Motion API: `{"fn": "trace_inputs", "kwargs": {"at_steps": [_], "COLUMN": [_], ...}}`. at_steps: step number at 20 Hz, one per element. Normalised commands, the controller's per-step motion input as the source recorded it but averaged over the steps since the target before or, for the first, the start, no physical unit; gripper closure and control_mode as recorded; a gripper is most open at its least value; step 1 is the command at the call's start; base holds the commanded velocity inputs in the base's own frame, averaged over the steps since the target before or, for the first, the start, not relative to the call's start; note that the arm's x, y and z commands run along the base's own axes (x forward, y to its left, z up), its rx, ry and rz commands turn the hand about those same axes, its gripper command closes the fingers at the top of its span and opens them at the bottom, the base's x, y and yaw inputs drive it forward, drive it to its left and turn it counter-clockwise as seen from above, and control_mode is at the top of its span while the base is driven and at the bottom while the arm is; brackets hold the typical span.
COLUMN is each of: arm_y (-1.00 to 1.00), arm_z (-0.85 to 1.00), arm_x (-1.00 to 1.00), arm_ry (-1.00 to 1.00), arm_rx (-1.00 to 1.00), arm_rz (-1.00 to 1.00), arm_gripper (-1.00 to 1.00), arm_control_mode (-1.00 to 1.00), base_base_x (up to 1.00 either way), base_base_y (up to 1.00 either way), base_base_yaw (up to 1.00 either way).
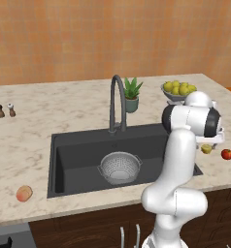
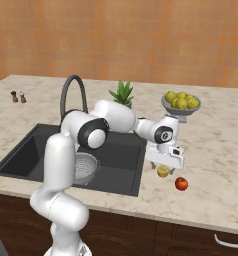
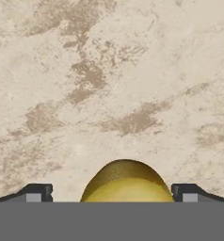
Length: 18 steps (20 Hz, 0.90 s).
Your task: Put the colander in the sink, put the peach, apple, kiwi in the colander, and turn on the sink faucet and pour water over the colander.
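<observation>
Hand view: hand [image 3: 111,194] spread wide, kiwi [image 3: 126,181] between fingertips.

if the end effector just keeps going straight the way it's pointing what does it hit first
Most likely the kiwi: it sits between the open end effector fingertips, directly below it on the marble counter. How far apart they are is unclear.
</observation>
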Motion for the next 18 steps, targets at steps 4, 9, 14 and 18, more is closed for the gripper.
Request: {"fn": "trace_inputs", "kwargs": {"at_steps": [4, 9, 14, 18], "arm_y": [-0.02, -0.01, -0.09, 0.0], "arm_z": [-0.25, -0.19, -0.12, -0.31], "arm_x": [0.0, 0.02, 0.17, -0.05], "arm_ry": [0.05, 0.02, 0.05, 0.15], "arm_rx": [-0.08, -0.07, -0.01, 0.0], "arm_rz": [0.0, 0.0, 0.0, 0.0], "arm_gripper": [-1.0, -1.0, -1.0, 1.0], "arm_control_mode": [-1.0, -1.0, -1.0, -1.0], "base_base_x": [0.0, 0.0, 0.0, 0.0], "base_base_y": [0.0, 0.0, 0.0, 0.0], "base_base_yaw": [0.0, 0.0, 0.0, 0.0]}}
